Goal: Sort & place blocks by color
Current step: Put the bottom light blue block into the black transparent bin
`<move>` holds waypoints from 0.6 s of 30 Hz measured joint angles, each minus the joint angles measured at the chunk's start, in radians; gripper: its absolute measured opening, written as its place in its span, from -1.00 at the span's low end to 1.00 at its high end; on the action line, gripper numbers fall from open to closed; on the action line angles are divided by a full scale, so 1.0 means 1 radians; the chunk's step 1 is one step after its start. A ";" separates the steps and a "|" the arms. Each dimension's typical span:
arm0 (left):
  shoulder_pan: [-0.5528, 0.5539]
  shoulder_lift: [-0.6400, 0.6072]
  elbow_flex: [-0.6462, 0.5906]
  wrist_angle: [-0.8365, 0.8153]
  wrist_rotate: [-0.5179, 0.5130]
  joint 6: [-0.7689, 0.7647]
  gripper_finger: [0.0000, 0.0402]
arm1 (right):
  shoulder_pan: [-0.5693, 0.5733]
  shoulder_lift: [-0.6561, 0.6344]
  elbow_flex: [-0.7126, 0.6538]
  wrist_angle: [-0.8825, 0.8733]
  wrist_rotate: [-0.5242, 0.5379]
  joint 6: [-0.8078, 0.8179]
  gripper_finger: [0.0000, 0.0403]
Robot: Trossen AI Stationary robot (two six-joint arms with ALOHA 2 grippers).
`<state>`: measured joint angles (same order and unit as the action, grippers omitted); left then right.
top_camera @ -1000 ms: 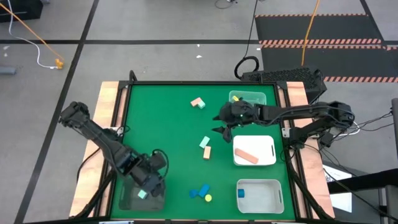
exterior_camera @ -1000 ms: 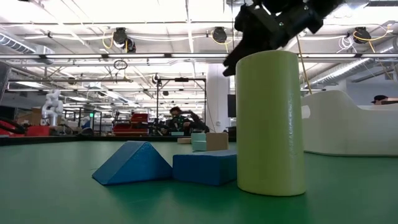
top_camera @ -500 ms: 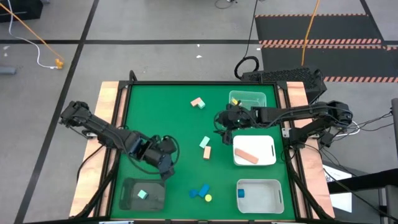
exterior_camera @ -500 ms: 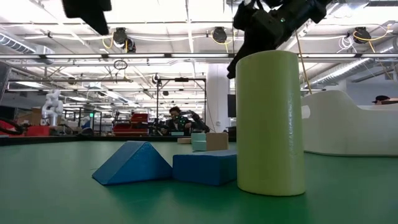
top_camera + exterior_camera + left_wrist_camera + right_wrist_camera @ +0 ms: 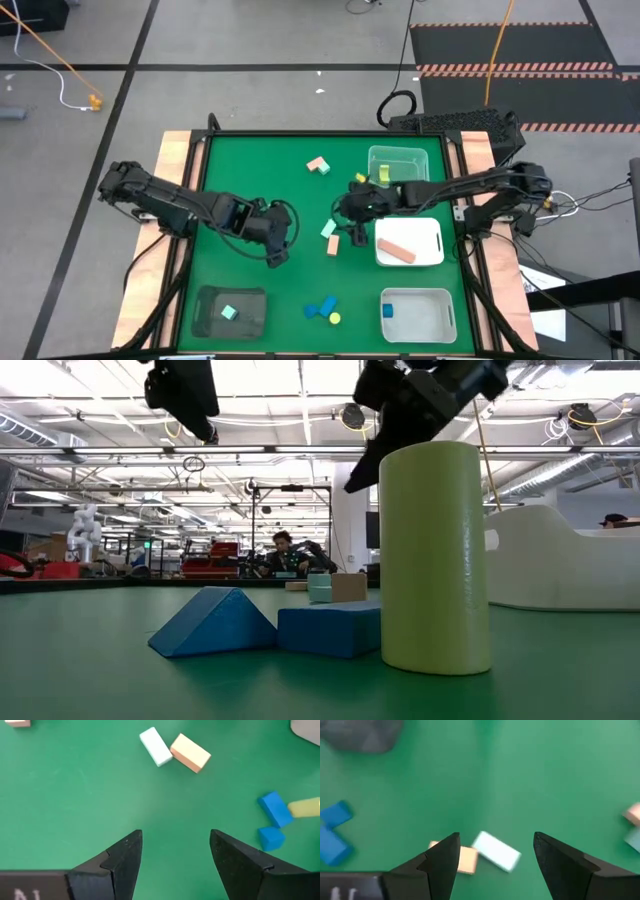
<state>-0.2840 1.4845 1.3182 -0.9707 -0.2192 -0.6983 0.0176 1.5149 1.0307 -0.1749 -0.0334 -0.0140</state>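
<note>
Hovering over the middle of the green table (image 5: 240, 170), both dark grippers hang with fingers spread and nothing between them. At centre frame in the high view, a mint-green bar (image 5: 328, 229) and a salmon-pink bar (image 5: 333, 244) lie touching, corner to corner. The right gripper (image 5: 352, 225) hangs just to their right and slightly above in the frame, clearly the nearer tool; its wrist camera looks down on the pair between its open fingers. The left gripper (image 5: 276, 250) sits to their left, a little farther off. The mint bar's long axis runs diagonally in the high view, the pink bar's nearly up and down, so a grasp likely calls for some wrist turn.

Elsewhere, a salmon block and a mint block rest touching near the top of the table, and two blue blocks (image 5: 320, 308) and a yellow cylinder (image 5: 334, 318) cluster at lower centre. Already sorted appear a mint cube in the dark tray (image 5: 205, 322), a pink bar in the white tray (image 5: 432, 250), a blue piece in the lower white tray (image 5: 445, 300), and yellow in the clear tray (image 5: 412, 157).
</note>
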 joint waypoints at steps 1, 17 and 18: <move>0.006 0.000 0.000 0.000 0.000 0.009 0.17 | 0.004 0.020 0.017 -0.003 -0.018 -0.032 0.20; 0.020 0.000 0.000 -0.056 0.000 0.199 0.17 | 0.012 0.171 0.092 -0.050 -0.197 -0.485 0.09; 0.020 0.000 0.000 -0.063 0.000 0.213 0.17 | 0.012 0.171 0.092 -0.048 -0.206 -0.520 0.07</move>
<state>-0.2638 1.4845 1.3182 -1.0334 -0.2192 -0.4857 0.0299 1.6859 1.1229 -0.2226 -0.2396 -0.5337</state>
